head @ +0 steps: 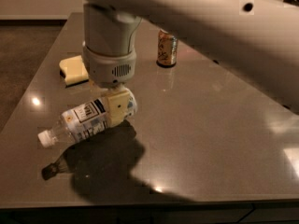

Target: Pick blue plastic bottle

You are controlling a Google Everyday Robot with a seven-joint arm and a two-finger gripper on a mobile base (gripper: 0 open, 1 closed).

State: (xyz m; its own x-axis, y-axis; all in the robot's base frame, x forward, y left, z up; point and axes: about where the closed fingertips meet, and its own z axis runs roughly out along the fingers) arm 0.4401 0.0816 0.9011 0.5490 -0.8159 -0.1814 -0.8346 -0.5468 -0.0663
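The gripper (117,110) is hanging over the near-left part of the desk (210,139), its jaws clamping the bottom end of the blue plastic bottle (86,117) (one pale yellow finger is showing across its front). The bottle is tilting, its white cap pointing down and left, and is hanging clear of the desk above its own shadow. An orange-gold drink can (167,49) is standing farther back, and a pale yellow block (74,70) is lying to the left.

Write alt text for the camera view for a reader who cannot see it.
The gripper holds the blue plastic bottle tilted, cap lowest, apparently just above the dark table, casting a shadow. Behind it an orange-gold can stands upright and a pale yellow object lies.
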